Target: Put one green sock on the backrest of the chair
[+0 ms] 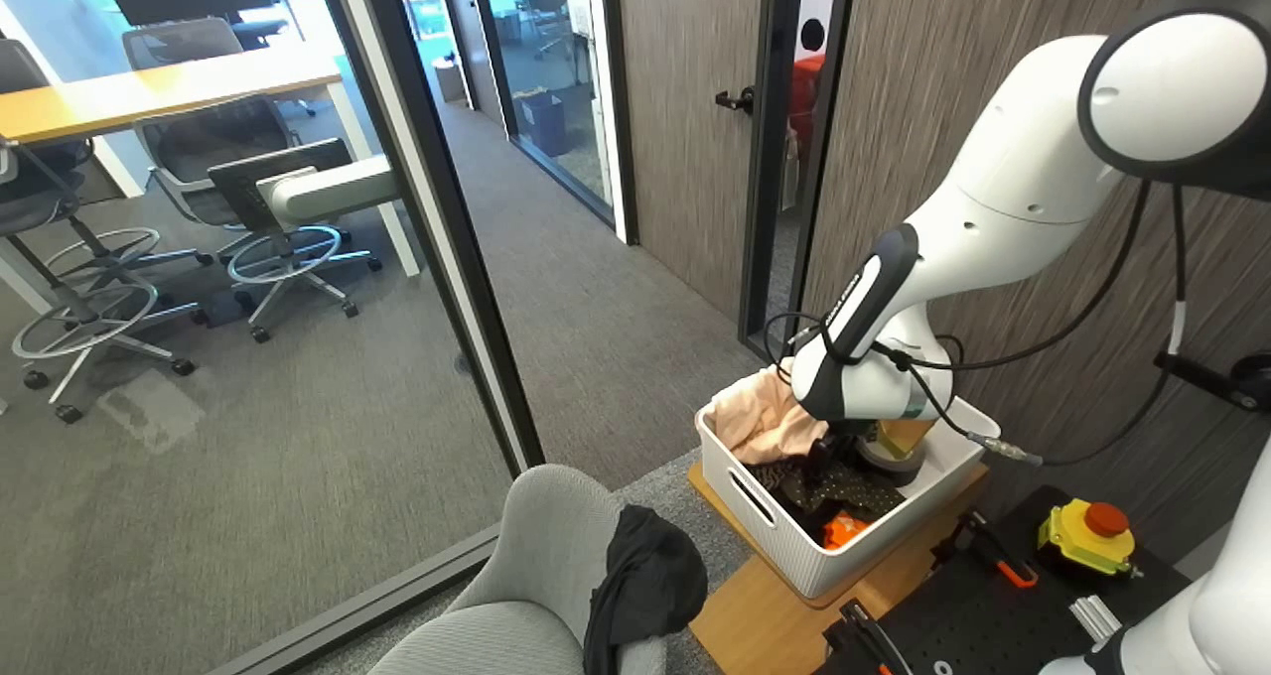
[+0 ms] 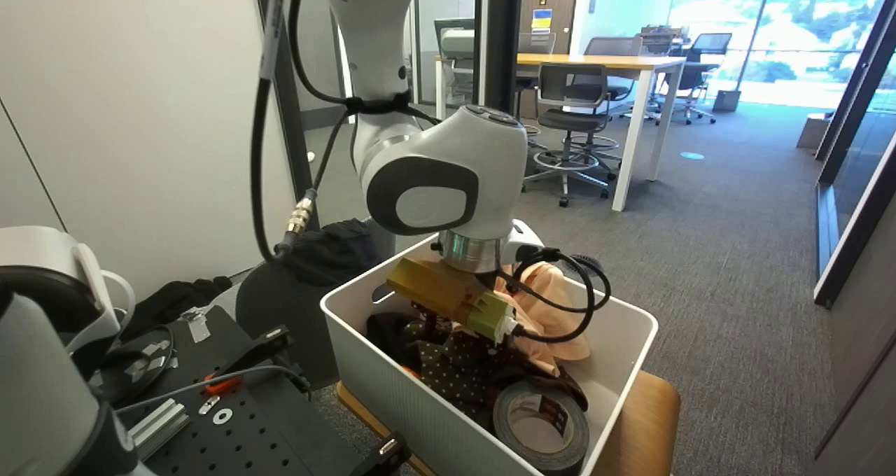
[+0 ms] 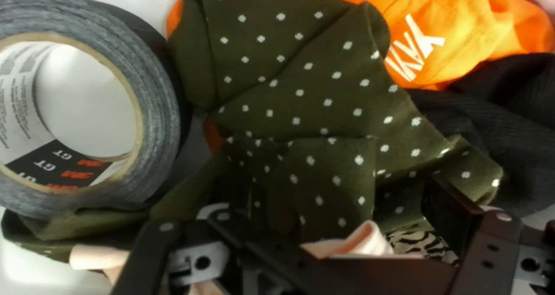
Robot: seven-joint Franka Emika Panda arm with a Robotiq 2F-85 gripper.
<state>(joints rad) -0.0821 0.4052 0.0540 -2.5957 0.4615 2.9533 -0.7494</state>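
Note:
The dark olive-green fabric with white dots, the green sock, lies crumpled in the white bin. It also shows in both exterior views; its full outline is hidden by folds and fingers. My gripper points down into the bin, its fingers wide apart at the sock's lower part. Dotted fabric shows between the fingers; whether the pads touch it I cannot tell. The light grey chair stands beside the bin with a dark grey-black cloth draped over its backrest.
The bin also holds a tape roll, orange cloth, peach cloth and black cloth. It stands on a wooden surface. A black workbench with an emergency stop is near. A glass wall frame stands behind the chair.

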